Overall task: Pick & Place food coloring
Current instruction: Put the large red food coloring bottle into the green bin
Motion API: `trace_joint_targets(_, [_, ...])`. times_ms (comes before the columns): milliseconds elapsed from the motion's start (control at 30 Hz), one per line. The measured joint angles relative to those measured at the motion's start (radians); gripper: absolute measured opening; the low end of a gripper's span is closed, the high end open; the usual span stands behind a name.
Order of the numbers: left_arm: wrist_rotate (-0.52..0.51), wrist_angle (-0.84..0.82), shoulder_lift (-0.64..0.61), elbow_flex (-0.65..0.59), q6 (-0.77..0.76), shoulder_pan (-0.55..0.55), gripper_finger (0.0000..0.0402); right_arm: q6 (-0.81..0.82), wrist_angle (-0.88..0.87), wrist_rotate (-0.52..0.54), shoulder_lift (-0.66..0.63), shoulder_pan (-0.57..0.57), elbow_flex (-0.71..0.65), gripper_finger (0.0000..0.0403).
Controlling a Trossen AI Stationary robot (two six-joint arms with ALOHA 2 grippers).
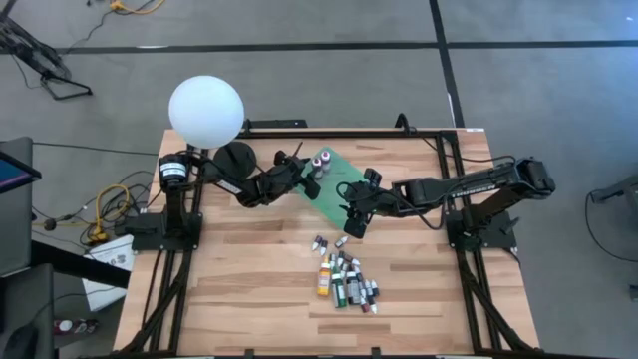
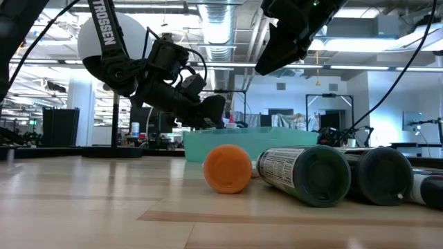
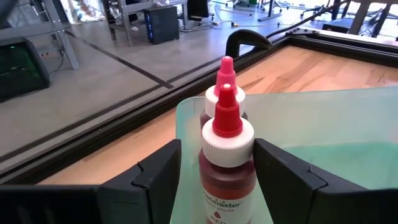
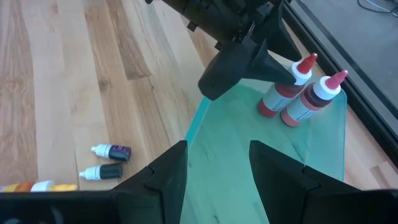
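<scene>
Two red food coloring bottles [image 3: 227, 158] with white collars and red tips stand upright on the flat green tray [image 1: 332, 196], near its far corner [image 4: 298, 99]. My left gripper [image 3: 217, 177] is open, level with the nearer bottle, one finger on each side of it. My right gripper [image 4: 214, 180] is open and empty, hovering over the tray's near part [image 1: 351, 217]. Several more small bottles [image 1: 344, 279] lie in a loose pile on the table, nearer than the tray. In the low view they show as an orange cap [image 2: 227, 168] and dark bottle ends [image 2: 311, 174]. My left gripper comes at the nearer red bottle level, from the table's left. A gap shows between one finger [image 3: 158, 177] and the bottle's body. The other finger [image 3: 280, 174] stands right at the white collar [image 3: 249, 146], and I cannot tell whether it touches.
A white sphere [image 1: 206, 110] stands at the table's far left corner, behind the left arm. Two small dark bottles [image 4: 109, 160] lie on the wood beside the tray. Bare wood stretches along the table's left and near sides. Black frame rails edge the table.
</scene>
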Motion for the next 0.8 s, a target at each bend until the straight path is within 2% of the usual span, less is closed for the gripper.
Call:
trace_joint_targets(267, [0.048, -0.012, 0.0, 0.0, 0.0, 0.0, 0.0194, 0.0, 0.0, 0.0, 0.0, 0.0, 0.0, 0.0164])
trace_joint_targets(567, [-0.004, 0.004, 0.0, 0.0, 0.027, -0.001, 0.0194, 0.001, -0.017, 0.0, 0.0, 0.0, 0.0, 0.0164])
trace_joint_targets(800, [0.056, 0.077, 0.0, 0.0, 0.069, -0.025, 0.0194, 0.0, -0.019, 0.0, 0.0, 0.0, 0.0, 0.0164])
